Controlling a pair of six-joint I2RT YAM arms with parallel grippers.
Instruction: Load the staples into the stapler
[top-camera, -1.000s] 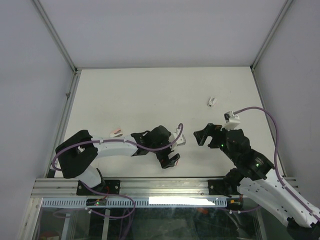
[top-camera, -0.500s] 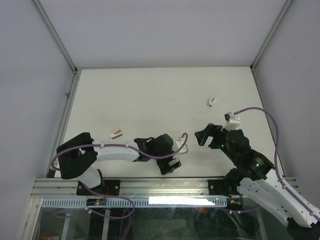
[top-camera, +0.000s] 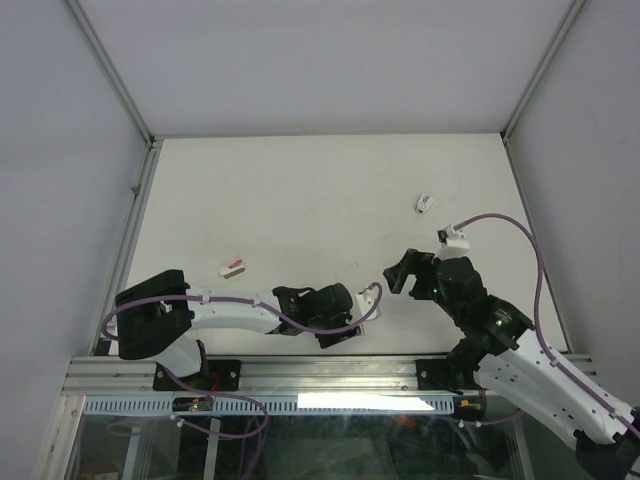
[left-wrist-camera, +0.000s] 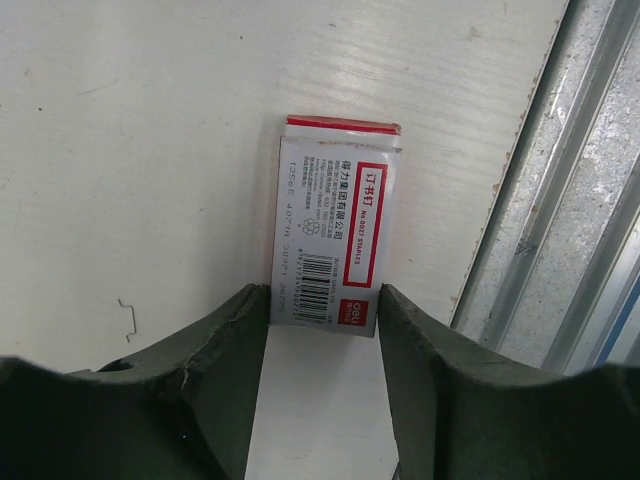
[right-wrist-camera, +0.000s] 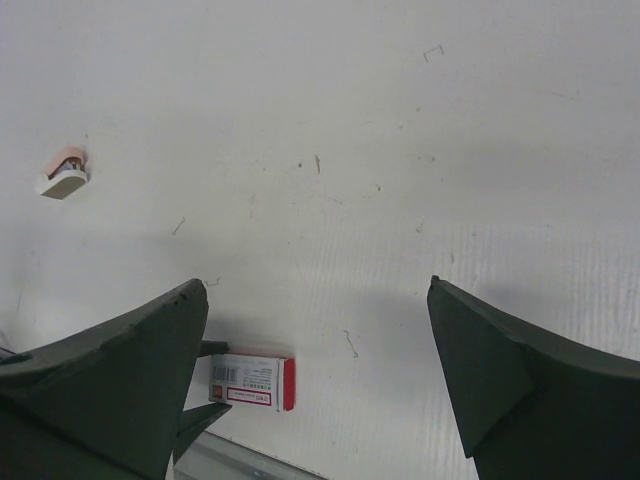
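Left fingers (left-wrist-camera: 225, 385) pinch staples box (left-wrist-camera: 335, 225); right fingers (right-wrist-camera: 115, 385) wide apart.

the top view looks down from above and behind the arm bases, taking in the whole tabletop (top-camera: 300, 190) from near edge to far edge. the left wrist camera sits very close to the surface, facing down on the staples box (left-wrist-camera: 335, 225) beside the metal rail (left-wrist-camera: 560, 200) along the near edge. the right wrist camera hangs higher near the middle, facing toward the left edge; it shares that box with the left wrist view, and the pink oblong piece (right-wrist-camera: 62, 172) with the top view.
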